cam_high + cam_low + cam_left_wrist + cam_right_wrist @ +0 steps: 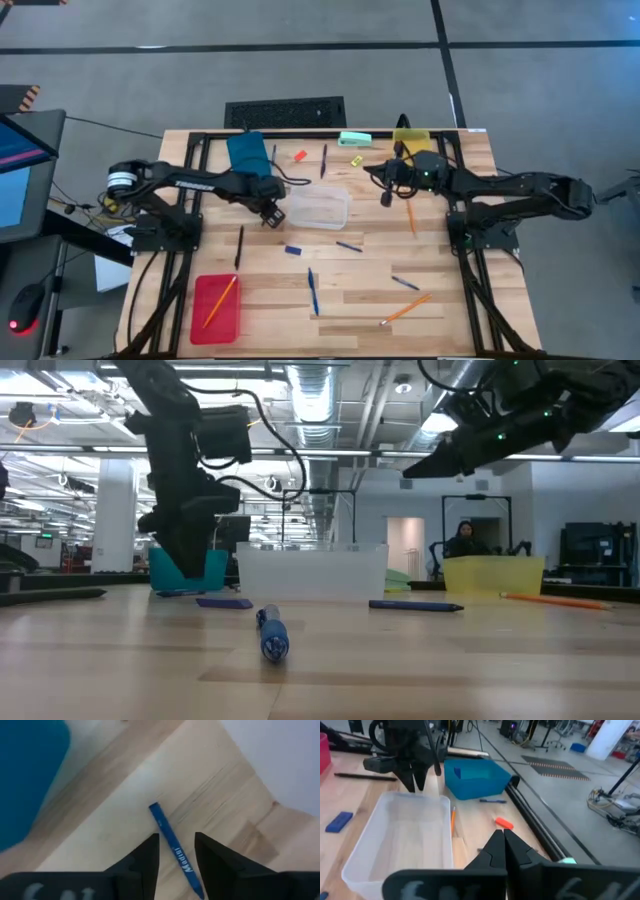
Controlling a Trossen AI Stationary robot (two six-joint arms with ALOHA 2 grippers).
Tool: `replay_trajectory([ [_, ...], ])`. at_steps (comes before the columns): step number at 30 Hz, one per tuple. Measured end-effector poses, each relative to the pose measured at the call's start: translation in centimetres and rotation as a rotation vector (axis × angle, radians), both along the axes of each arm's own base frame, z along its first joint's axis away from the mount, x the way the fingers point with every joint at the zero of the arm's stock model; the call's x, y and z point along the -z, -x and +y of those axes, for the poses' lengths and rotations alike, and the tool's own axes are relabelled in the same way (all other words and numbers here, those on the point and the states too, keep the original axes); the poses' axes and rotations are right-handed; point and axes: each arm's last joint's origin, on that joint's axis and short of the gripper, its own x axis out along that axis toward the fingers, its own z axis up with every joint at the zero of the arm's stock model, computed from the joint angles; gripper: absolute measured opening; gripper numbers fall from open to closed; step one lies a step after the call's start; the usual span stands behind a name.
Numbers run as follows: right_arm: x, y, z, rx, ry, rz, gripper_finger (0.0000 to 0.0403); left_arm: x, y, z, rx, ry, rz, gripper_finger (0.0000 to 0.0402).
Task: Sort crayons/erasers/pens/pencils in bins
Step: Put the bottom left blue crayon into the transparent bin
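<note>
My left gripper (270, 213) points down at the table just left of the clear bin (318, 207) and near the blue bin (247, 152). It is open (176, 837). Its two fingers stand on either side of a blue pen with white lettering (169, 836) that lies flat on the wood; a gap shows on each side. My right gripper (386, 197) hangs above the table to the right of the clear bin, shut (504, 845), with nothing visible between its fingers. The red bin (216, 305) holds an orange pencil (220, 299). The yellow bin (410, 140) stands at the far edge.
Loose on the table: blue pens (313, 290) (349, 245) (323, 160), a black stick (238, 245), orange pencils (410, 215) (405, 308), a blue eraser (293, 250), an orange-red eraser (300, 155) and a yellow one (356, 160). A mint-green object (355, 139) lies at the far edge.
</note>
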Motion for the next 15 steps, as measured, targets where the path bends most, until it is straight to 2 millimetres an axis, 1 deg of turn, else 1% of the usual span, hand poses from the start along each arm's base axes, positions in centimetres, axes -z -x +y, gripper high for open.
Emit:
replay_trajectory([
  [3, 0.1, 0.0, 0.0, -0.001, -0.002, 0.006, 0.0002, 0.8, -0.1, 0.0, -0.035, 0.020, 0.029, 0.0122],
  [7, 0.0, 0.0, 0.0, -0.006, 0.016, 0.007, 0.0002, 1.7, 0.0, 0.0, -0.067, 0.025, 0.092, 0.0111],
  [11, 0.0, 0.0, 0.0, -0.004, 0.019, 0.008, 0.0002, 1.9, -0.1, 0.0, -0.066, 0.025, 0.101, 0.0094],
  [15, 0.0, 0.0, 0.0, -0.006, 0.027, 0.012, 0.0002, 1.9, -0.1, 0.0, -0.017, 0.020, 0.108, 0.0070],
])
